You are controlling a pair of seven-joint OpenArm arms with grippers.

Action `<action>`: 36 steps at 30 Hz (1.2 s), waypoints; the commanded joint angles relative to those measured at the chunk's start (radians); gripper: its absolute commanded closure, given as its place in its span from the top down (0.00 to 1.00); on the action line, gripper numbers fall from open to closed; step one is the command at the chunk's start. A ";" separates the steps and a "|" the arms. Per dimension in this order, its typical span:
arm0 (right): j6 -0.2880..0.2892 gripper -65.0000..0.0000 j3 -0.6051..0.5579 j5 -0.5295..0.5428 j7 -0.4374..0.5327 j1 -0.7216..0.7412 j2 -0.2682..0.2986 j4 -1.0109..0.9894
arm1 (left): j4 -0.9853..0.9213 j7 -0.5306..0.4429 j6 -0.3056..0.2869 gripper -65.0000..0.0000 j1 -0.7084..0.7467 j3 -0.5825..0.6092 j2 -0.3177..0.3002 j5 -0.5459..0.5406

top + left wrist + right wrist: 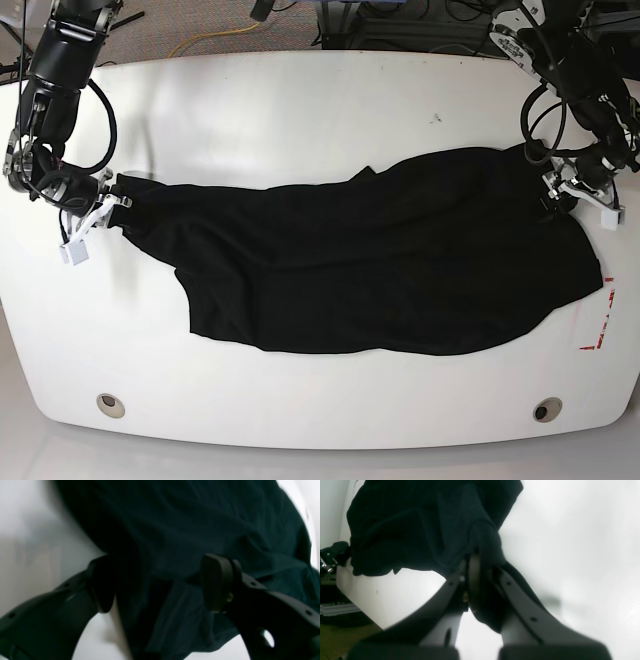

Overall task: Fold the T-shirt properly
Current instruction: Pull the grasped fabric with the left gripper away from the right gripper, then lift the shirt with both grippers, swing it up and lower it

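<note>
The T-shirt (380,270) lies spread across the white surface (300,100). My right gripper (480,580) is clamped on one fabric edge; my left gripper (160,585) stands wide, holding nothing. Soft, limp cloth: best pinched at hems.

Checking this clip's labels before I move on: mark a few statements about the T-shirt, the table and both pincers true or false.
1. The right pincer is shut on the T-shirt. True.
2. The left pincer grips the fabric tightly. False: its jaws stand wide apart with cloth between them.
3. The T-shirt is folded into a neat square. False: it lies spread out across the white table.
4. The arms are at opposite ends of the T-shirt. True.
</note>
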 commanded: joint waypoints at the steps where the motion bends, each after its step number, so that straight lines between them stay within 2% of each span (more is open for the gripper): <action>1: 0.007 0.00 0.008 0.023 0.019 0.018 0.026 0.016 | -0.002 0.046 0.007 0.66 -0.003 0.033 0.006 0.047; 3: 0.007 0.00 0.008 0.023 0.019 0.018 0.026 0.014 | -0.002 0.044 0.007 0.52 -0.018 0.033 0.006 0.045; 6: 0.007 0.00 0.008 0.023 0.019 0.018 0.026 0.014 | -0.002 0.038 0.007 0.23 -0.043 0.032 0.006 0.048; 8: 0.007 0.00 0.008 0.023 0.019 0.016 0.026 0.014 | -0.002 0.021 0.007 0.11 -0.048 0.032 0.003 0.047; 13: 0.007 0.00 0.008 0.023 0.019 0.016 0.026 0.014 | 0.018 0.030 0.007 0.10 -0.049 0.033 -0.002 0.016; 18: 0.007 0.00 0.014 0.025 0.020 -0.008 0.026 0.018 | 0.055 0.084 0.007 0.05 -0.040 0.038 -0.077 -0.059; 22: 0.007 0.00 0.016 0.025 0.020 -0.019 0.026 0.018 | 0.058 0.132 0.007 0.05 -0.014 0.039 -0.146 -0.061; 28: 0.007 0.00 0.016 0.032 0.020 -0.037 0.026 0.034 | 0.059 0.149 0.007 0.01 0.029 0.039 -0.213 -0.064; 33: 0.005 0.00 0.016 0.023 0.022 -0.054 0.009 0.111 | 0.124 0.178 0.007 0.01 0.044 0.046 -0.232 -0.062; 36: 0.005 0.00 0.016 0.023 0.025 -0.036 0.005 0.122 | 0.217 0.178 0.007 0.01 0.038 0.128 -0.227 -0.062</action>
